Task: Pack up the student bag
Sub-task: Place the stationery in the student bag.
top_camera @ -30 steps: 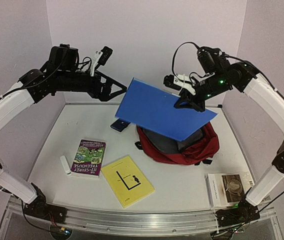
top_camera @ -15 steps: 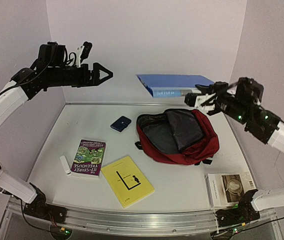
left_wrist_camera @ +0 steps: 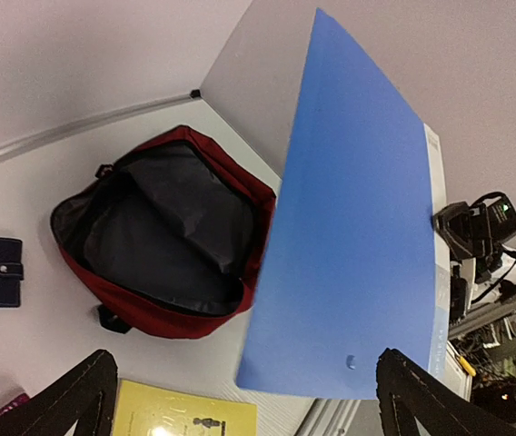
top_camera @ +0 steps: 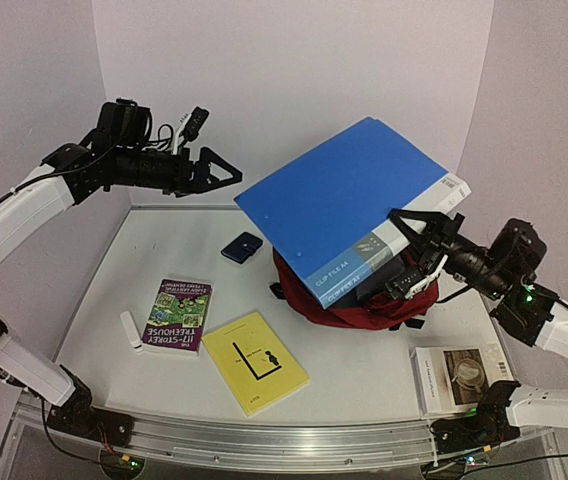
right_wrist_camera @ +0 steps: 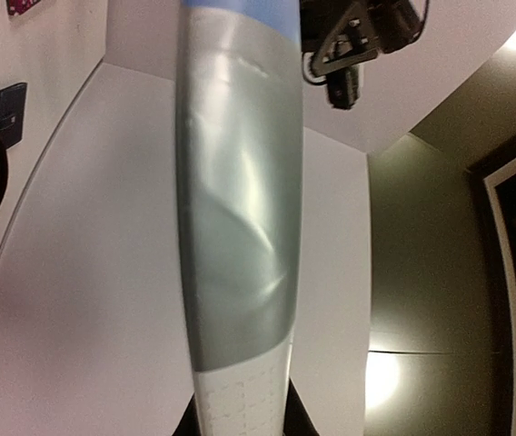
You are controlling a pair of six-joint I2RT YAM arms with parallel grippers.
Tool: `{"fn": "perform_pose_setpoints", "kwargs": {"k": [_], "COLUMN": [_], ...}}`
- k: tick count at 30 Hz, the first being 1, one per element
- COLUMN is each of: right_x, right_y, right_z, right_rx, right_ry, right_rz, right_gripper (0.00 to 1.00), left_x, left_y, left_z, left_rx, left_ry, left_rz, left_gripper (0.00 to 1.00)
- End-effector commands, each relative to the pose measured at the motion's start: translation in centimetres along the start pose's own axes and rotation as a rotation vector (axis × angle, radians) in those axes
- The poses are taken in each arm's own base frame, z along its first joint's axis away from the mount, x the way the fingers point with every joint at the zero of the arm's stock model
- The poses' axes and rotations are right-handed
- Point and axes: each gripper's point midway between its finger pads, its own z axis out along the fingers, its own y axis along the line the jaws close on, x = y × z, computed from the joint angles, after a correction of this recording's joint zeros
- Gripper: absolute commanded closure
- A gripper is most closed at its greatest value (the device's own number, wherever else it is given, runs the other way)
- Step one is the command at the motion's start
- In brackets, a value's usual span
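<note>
1. Blue folder pinched at its spine end by right gripper; fingertips cut off in wrist view
2. Left gripper spread wide, empty, aloft
3. Student bag on table beneath folder, mostly hidden overhead

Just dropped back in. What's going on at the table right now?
The right gripper has its jaws shut on a blue clip file and holds it tilted in the air above the open student bag. The file is not inside the bag. The left gripper hangs high on the left, jaws open and empty. A yellow book, a Treehouse book and a dark wallet lie on the table.
</note>
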Motion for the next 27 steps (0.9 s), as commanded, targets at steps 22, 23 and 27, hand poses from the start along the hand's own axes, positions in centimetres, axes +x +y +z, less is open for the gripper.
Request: {"fn": "perform_pose_setpoints", "kwargs": {"k": [22,23,27], "right_x": [-4.3,-4.1,-3.4], "right_y": [-2.2,-2.0,-1.5], "right_z": [-2.8,-2.8,-2.6], "right_rx": [0.217,0.209,0.187], "right_ry": [-0.16,-0.15,-0.106], "right_rz": [-0.296,-0.296,-0.298], "right_gripper": [1.0,1.0,1.0], "left_x": [5.4,5.1,4.2], "left_y": [-5.5,-5.5,-4.4], "left_z": [4.1,4.0,3.5], "left_rx": [0.395,0.389,0.294], "left_ry": [0.22,0.2,0.091], "left_rz": [0.006,0.009,-0.021], "left_gripper": [0.0,0.0,0.0]}}
